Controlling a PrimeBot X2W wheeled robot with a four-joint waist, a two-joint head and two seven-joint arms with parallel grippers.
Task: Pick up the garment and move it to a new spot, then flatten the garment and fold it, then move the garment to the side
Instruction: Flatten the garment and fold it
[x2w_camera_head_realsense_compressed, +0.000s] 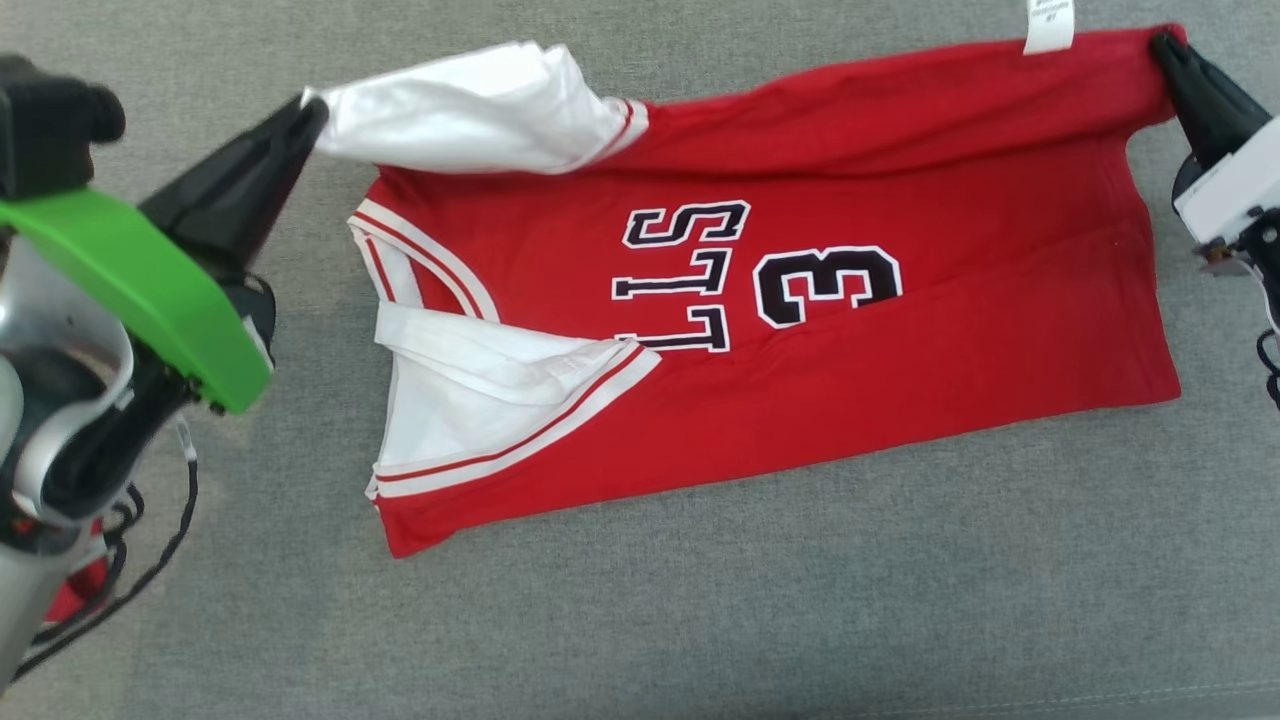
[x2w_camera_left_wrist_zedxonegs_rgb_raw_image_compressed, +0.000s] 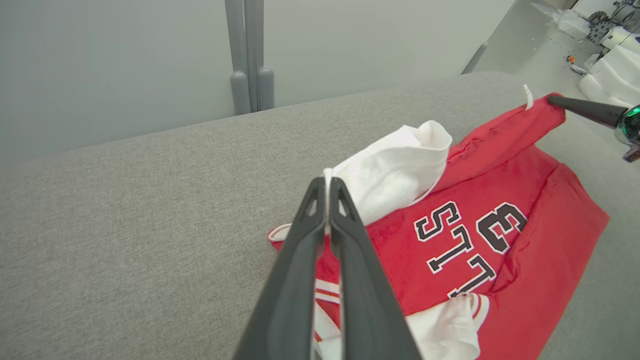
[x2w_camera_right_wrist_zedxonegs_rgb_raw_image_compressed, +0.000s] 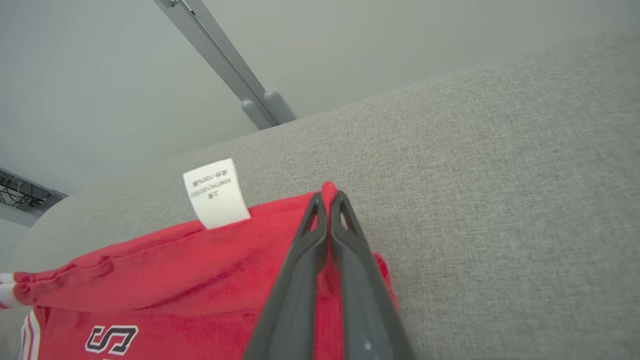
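Observation:
The garment is a red jersey with white sleeves and black lettering, spread sideways on a grey fabric surface. My left gripper is shut on the tip of the far white sleeve, lifted off the surface; its pinch shows white cloth between the tips. My right gripper is shut on the far red hem corner, beside a white care label. The far edge is raised between both grippers, partly folded over the jersey's body. The near white sleeve lies flat.
The grey fabric surface extends broadly toward the near side and left. Behind it stand a grey wall and an upright post. Cables hang by my left arm. White objects clutter a bench at the far right.

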